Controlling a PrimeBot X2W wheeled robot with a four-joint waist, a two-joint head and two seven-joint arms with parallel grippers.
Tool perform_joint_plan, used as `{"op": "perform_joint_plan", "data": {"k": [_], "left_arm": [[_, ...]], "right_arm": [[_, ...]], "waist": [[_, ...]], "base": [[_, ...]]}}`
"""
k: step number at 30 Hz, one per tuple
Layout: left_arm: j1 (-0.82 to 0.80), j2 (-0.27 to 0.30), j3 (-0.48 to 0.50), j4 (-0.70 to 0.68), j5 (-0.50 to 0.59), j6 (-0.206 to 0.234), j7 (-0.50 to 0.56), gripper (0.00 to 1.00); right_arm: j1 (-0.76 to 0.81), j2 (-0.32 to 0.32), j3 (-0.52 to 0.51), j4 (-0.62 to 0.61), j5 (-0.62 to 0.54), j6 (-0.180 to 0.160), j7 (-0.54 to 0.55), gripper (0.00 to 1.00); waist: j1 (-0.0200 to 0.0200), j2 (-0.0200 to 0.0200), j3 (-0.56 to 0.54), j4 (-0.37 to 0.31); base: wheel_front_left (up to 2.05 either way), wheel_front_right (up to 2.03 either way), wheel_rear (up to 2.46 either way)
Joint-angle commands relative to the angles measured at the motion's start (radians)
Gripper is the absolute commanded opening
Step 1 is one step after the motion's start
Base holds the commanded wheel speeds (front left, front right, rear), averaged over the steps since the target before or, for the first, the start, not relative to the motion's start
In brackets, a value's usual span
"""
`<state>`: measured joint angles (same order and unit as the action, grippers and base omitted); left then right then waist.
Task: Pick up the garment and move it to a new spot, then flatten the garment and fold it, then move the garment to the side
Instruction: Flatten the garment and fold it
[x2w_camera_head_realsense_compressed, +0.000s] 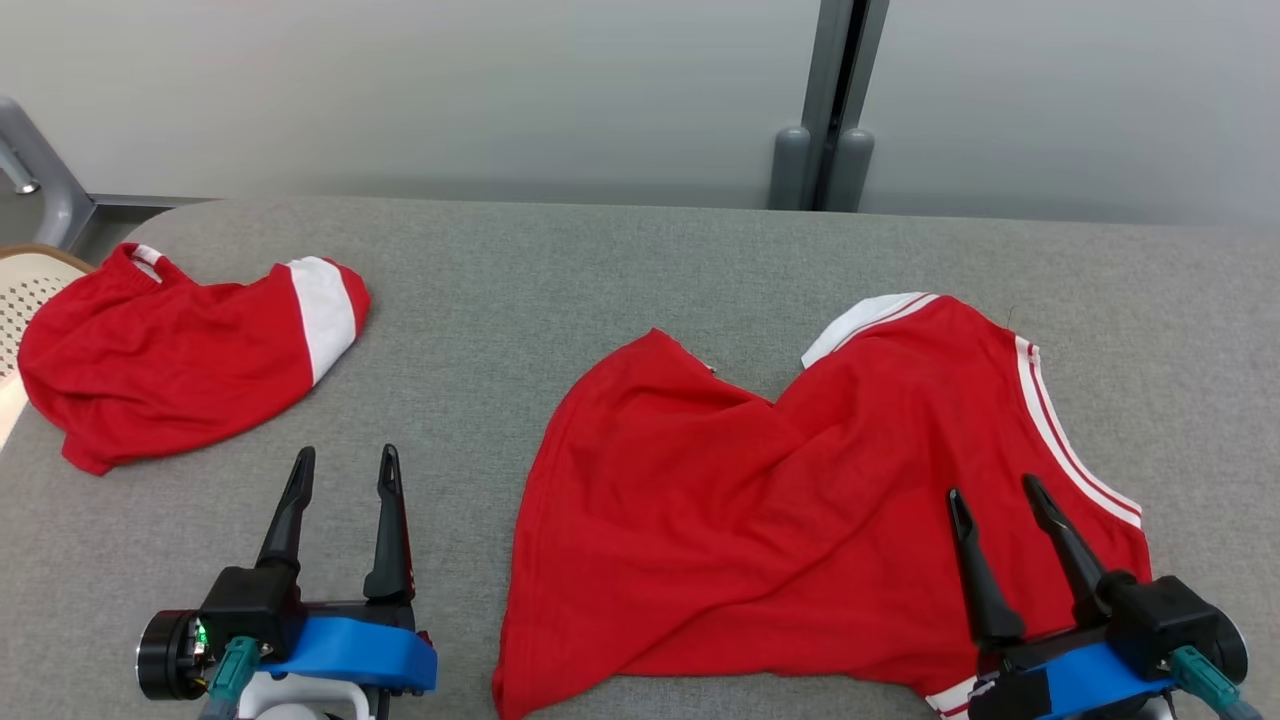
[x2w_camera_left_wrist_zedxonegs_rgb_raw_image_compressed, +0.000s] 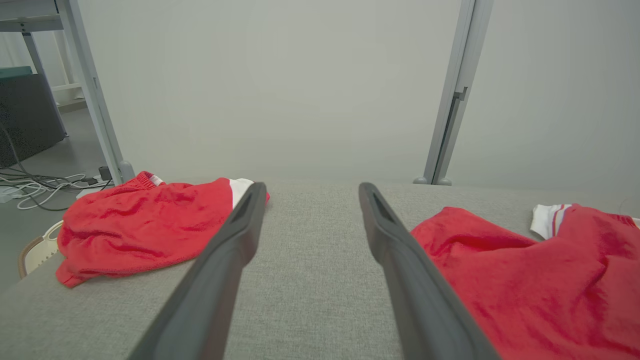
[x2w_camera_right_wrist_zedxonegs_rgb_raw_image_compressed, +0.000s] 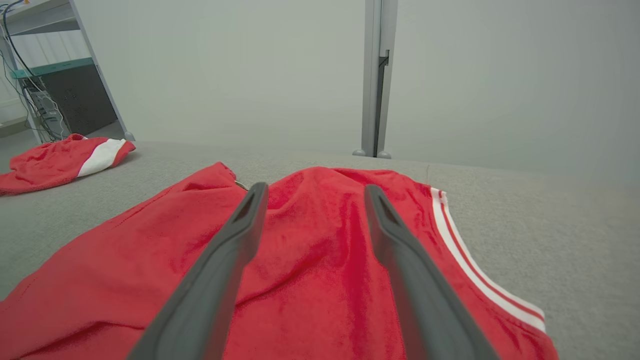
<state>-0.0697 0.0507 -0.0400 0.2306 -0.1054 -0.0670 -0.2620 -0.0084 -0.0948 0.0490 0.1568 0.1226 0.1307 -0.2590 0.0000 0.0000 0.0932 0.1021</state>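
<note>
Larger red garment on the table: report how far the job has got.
Not done: the larger red garment lies rumpled on the grey table, not yet flat. In hand: nothing; the left gripper is open over bare table, the right gripper open above the garment's near right part. Left: flattening, folding, moving it aside.

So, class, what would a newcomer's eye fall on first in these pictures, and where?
The big red garment lies rumpled on the grey table at front right, with the open right claw over its right side. A second red garment is bunched at the table's far left, and the open left claw is over bare tabletop.
</note>
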Motion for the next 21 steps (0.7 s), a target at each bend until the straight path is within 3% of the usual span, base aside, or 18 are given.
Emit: {"op": "perform_joint_plan", "data": {"k": [1, 11, 21], "left_arm": [[-0.013, -0.001, -0.002, 0.005, 0.006, -0.002, -0.004, 1.0], [-0.224, 0.018, -0.044, 0.057, 0.037, -0.046, -0.004, 1.0], [-0.462, 0.059, -0.128, 0.208, 0.023, -0.064, -0.004, 1.0]], "right_arm": [[-0.017, 0.003, -0.005, 0.005, 0.0, 0.0, -0.007, 1.0], [-0.071, -0.005, -0.011, -0.02, -0.006, 0.0, -0.007, 1.0], [-0.113, 0.0, -0.011, -0.04, -0.008, 0.0, -0.007, 1.0]], "waist": [[0.0, 0.0, 0.006, -0.007], [0.0, 0.0, 0.073, -0.053], [0.0, 0.0, 0.151, -0.128]], "base": [[0.0, 0.0, 0.0], [0.0, 0.0, 0.0], [0.0, 0.0, 0.0]]}}
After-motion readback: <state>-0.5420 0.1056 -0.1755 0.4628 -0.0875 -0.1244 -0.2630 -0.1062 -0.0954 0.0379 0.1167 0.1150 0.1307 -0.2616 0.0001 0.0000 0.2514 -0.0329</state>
